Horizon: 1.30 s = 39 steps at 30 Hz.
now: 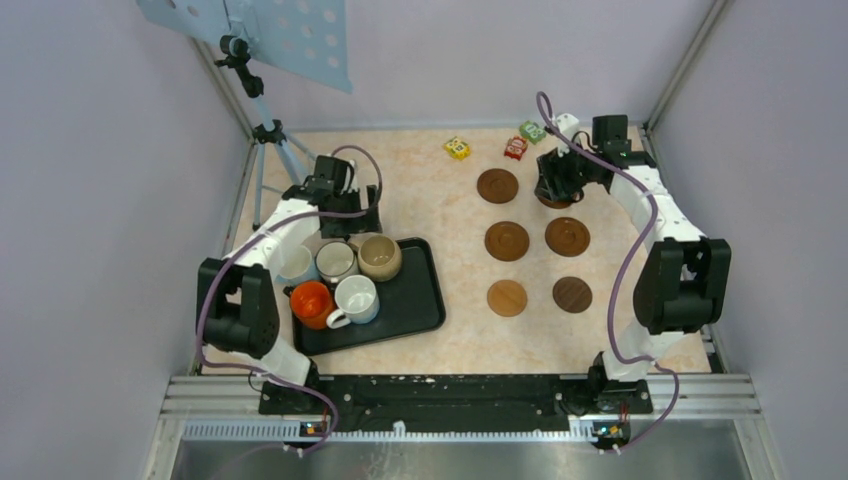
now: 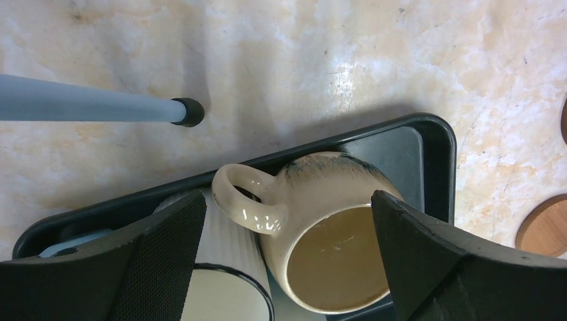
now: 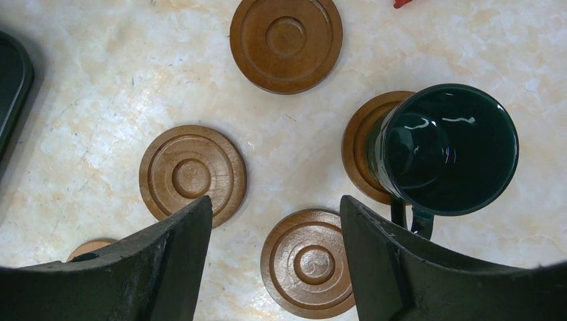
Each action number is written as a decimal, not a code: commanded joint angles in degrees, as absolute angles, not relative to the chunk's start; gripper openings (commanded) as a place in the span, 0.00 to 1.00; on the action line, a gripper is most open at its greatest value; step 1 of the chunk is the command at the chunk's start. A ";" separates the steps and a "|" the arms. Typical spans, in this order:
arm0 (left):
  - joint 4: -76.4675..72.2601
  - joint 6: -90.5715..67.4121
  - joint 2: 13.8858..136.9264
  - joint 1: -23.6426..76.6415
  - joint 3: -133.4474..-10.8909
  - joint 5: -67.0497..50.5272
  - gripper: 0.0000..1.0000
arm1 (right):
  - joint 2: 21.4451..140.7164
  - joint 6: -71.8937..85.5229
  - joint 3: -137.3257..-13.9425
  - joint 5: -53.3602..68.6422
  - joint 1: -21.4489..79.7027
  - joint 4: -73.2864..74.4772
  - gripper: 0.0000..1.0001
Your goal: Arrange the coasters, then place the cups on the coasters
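Several round brown coasters lie in two columns on the right of the table, among them one at the back [image 1: 497,185] and one at the front [image 1: 572,294]. A dark green cup [image 3: 451,147] stands on the back-right coaster [image 3: 361,144], its handle toward the camera. My right gripper [image 3: 274,204] hangs open above that coaster, the cup beside its right finger and not yet grasped. The other cups stand in the black tray [image 1: 420,300]: beige [image 1: 380,257], dark-rimmed white [image 1: 335,262], orange [image 1: 312,303] and two white [image 1: 356,298] ones. My left gripper [image 2: 287,197] is open over the beige cup [image 2: 334,247], not touching it.
Yellow [image 1: 457,148], red [image 1: 515,148] and green [image 1: 531,131] blocks sit at the back edge. A tripod [image 1: 265,130] holding a pale blue perforated board stands at the back left; one leg [image 2: 93,107] ends just behind the tray rim [image 2: 401,130]. Frame walls enclose the table.
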<state>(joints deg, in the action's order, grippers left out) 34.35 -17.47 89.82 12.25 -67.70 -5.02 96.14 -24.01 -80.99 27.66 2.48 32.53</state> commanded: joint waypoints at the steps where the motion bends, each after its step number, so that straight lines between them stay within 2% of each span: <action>1: 34.02 -18.13 92.11 13.40 -68.26 -5.66 0.99 | 94.04 -24.95 -80.78 27.52 2.38 31.08 0.69; 13: 34.45 -14.31 97.16 20.44 -73.57 -8.83 0.99 | 93.82 -25.89 -79.89 26.90 2.37 31.76 0.69; 23: 34.72 -9.02 99.94 30.21 -75.54 -13.15 0.99 | 93.37 -26.31 -79.90 28.80 2.38 33.48 0.69; 39: 39.45 14.06 93.91 37.62 -75.06 -20.06 0.99 | 95.19 -28.37 -79.23 39.50 4.96 37.83 0.69</action>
